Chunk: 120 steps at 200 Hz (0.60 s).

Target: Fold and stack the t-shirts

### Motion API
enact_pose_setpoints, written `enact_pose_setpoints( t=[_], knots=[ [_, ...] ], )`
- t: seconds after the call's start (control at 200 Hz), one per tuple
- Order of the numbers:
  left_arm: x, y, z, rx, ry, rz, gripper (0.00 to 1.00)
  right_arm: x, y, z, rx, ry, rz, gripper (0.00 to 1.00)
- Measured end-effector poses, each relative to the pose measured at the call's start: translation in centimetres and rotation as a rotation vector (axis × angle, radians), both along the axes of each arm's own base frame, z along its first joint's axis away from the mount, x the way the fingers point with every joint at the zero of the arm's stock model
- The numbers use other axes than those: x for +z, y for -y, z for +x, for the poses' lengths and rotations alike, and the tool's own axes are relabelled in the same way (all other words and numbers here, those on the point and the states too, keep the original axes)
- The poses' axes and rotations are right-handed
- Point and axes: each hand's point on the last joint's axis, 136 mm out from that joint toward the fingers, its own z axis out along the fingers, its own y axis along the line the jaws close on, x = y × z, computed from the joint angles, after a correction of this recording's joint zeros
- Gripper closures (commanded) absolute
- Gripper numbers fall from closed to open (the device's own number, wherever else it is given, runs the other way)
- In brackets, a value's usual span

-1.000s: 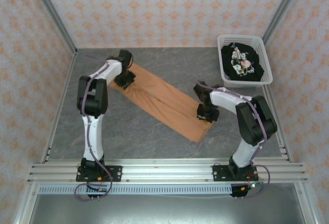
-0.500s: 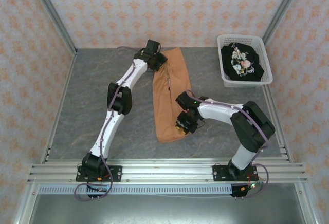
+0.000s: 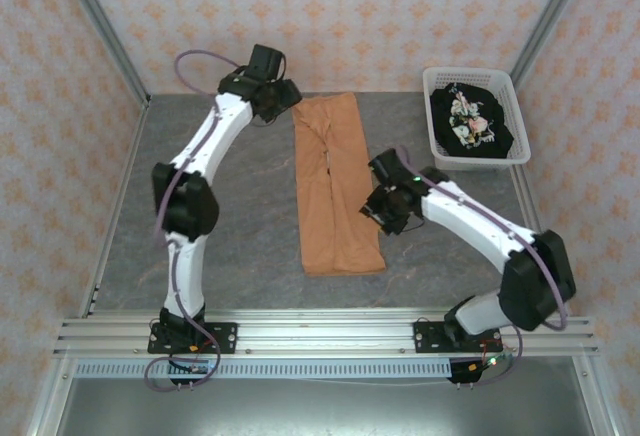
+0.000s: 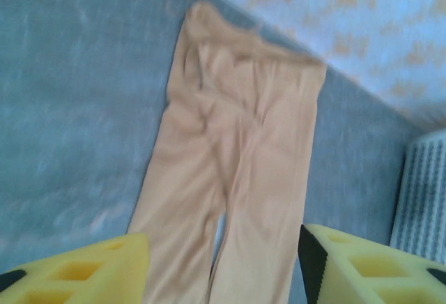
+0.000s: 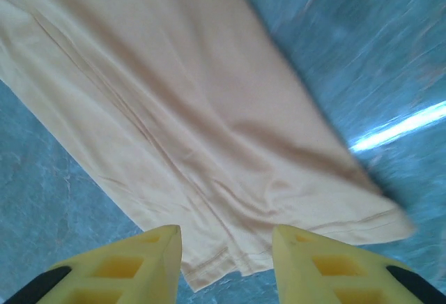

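Lying flat: tan trousers (image 3: pixel 335 186) | top cam: black shirt (image 3: pixel 476 121) in basket (image 3: pixel 437 152) | wrists: L pincer (image 4: pixel 223 262), R pincer (image 5: pixel 226 255) apart, empty

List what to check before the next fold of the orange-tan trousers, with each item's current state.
1. Left gripper open, nothing between its fingers: ok.
2. Right gripper open, nothing between its fingers: ok.
3. Orange-tan trousers lying flat on the table as one long strip: ok.
4. Strip short enough to stack: not ok, it needs a crosswise fold.
5. Black t-shirt out of the white basket: not ok, it lies inside.
6. Hidden under-layers lined up: cannot tell.
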Motion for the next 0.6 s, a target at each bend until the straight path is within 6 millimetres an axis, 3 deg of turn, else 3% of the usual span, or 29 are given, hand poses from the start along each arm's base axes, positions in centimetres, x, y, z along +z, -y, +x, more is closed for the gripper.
enact_pose_setpoints(
  t=[0.075,0.155,0.255,0.355,0.41,0.465,0.6],
  knots=[
    [-2.3,0.5,-5.7,-0.057,-0.112,-0.034,0.42,0.3,1.6,0.1,0.035,0.038,-0.029,0.6],
    [-7.6,1.5,-12.8,-0.116,-0.296,-0.07,0.4,-0.5,2.6,-0.5,0.093,0.039,-0.062,0.6],
    [-14.3,3.3,-23.1,-0.186,-0.571,-0.082,0.4,-2.5,3.3,-1.9,0.179,0.004,-0.095,0.6],
    [-17.1,4.7,-30.8,-0.231,-0.728,-0.077,0.39,-4.4,3.4,-3.3,0.244,-0.043,-0.096,0.6],
    [-17.2,5.4,-33.2,-0.244,-0.75,-0.086,0.4,-5.4,3.4,-3.8,0.269,-0.069,-0.095,0.6],
    [-17.0,6.0,-34.3,-0.244,-0.741,-0.106,0.4,-6.3,3.3,-4.2,0.29,-0.09,-0.093,0.6],
    [-17.0,7.0,-34.1,-0.19,-0.698,-0.175,0.41,-7.5,3.2,-4.9,0.329,-0.118,-0.084,0.6]
  ],
)
